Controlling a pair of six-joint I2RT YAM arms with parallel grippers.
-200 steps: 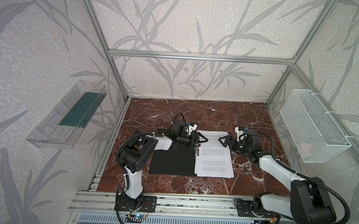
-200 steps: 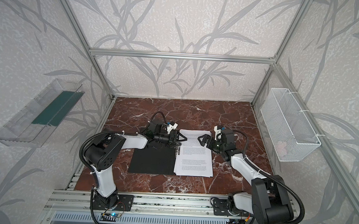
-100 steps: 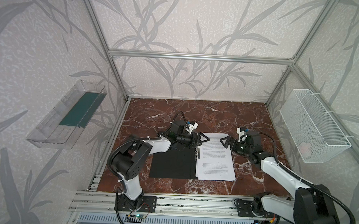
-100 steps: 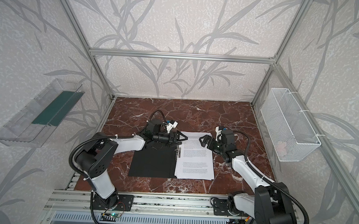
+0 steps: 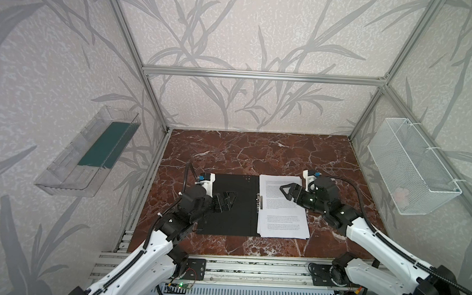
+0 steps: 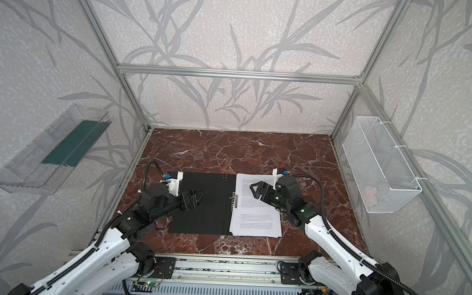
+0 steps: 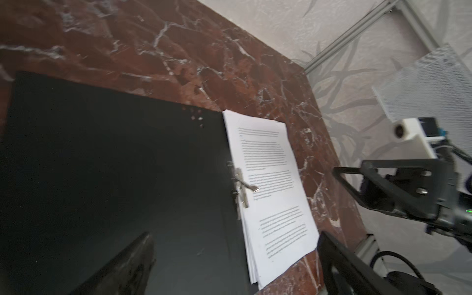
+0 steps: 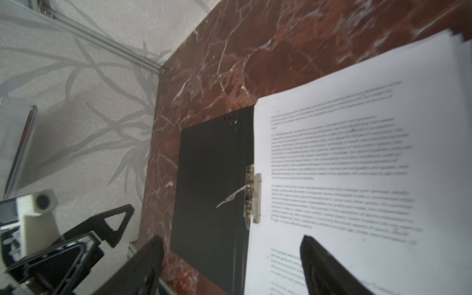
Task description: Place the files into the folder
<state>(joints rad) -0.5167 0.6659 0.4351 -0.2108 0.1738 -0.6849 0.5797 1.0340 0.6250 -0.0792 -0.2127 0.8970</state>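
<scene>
The folder (image 5: 234, 209) (image 6: 206, 210) lies open on the marble table, black inside up, with its metal spine clip (image 5: 259, 201) (image 7: 241, 186) (image 8: 251, 196) in the middle. The files (image 5: 281, 211) (image 6: 256, 210) rest as a slightly fanned white stack on its right half. My left gripper (image 5: 230, 199) (image 6: 196, 197) (image 7: 235, 240) hovers open over the bare black left flap (image 7: 115, 166). Above the top part of the files (image 8: 344, 153), my right gripper (image 5: 286, 189) (image 6: 256, 191) (image 8: 231, 241) is open, with nothing between its fingers.
A clear plastic shelf (image 5: 87, 151) holding a dark green sheet hangs on the left wall. On the right wall hangs a white wire basket (image 5: 411, 165). An aluminium rail (image 5: 223, 266) runs along the table's front edge.
My left gripper has drawn back from the spine, leftward and nearer the front, over the black flap. The right gripper's jaws have narrowed a little. Folder and files have slid a little toward the front edge.
</scene>
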